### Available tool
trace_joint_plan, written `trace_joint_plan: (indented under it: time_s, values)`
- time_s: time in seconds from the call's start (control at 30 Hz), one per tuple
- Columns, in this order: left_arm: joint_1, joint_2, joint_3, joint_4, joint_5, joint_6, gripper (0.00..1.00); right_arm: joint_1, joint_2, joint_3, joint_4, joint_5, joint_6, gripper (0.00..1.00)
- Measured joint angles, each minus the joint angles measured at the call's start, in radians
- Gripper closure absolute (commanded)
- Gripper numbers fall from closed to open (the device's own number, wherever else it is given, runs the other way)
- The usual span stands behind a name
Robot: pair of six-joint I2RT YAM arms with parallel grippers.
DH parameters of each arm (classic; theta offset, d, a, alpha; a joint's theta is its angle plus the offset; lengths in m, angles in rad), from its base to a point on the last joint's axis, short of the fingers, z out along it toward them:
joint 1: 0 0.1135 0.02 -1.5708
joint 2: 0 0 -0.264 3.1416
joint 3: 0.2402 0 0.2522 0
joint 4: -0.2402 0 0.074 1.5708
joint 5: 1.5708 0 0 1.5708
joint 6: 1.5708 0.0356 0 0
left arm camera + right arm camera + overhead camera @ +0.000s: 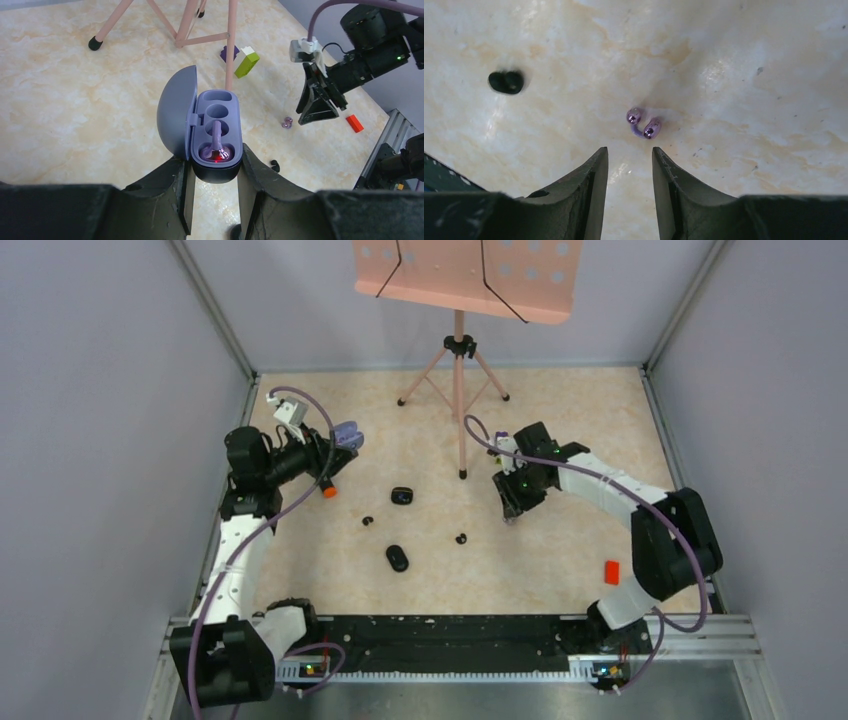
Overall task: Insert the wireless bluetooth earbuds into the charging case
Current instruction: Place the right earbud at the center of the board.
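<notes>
Pale purple earbud on the cream marbled table: two glossy rounded bulbs joined by a short curved stem (tiny beside the fingers). Just ahead of the right gripper tips, slightly right of the gap, touching neither finger. Right jaws parted to a narrow gap, nothing between them. Off to the left in the same view, a black earbud, well apart from the fingers.

Second purple earbud seated in the nearest well of the charging case, stem pointing up the tray, a red light glowing at its bulb. Lid standing open to the left. Case body clamped between the fingers of the left gripper, held above the table. Beyond it, a pink stand and a green-and-purple block.
</notes>
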Motion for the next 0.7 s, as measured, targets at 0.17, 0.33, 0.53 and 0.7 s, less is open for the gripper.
trace_joint_plan:
  time_s: [0.17,0.33,0.53,0.7]
  values:
    - [0.000,0.000,0.004,-0.012,0.003,0.008,1.00,-0.004,-0.159,-0.054,-0.018,-0.128,-0.306,0.73]
    - [0.000,0.000,0.004,-0.014,0.003,0.012,1.00,-0.005,-0.429,-0.246,0.027,-0.270,-0.830,0.81]
    - [0.000,0.000,0.004,-0.016,0.003,0.020,1.00,0.004,-0.397,-0.349,0.074,-0.316,-1.228,0.85]
    - [0.000,0.000,0.004,-0.021,0.003,0.028,1.00,0.022,-0.335,-0.349,0.116,-0.311,-1.376,0.83]
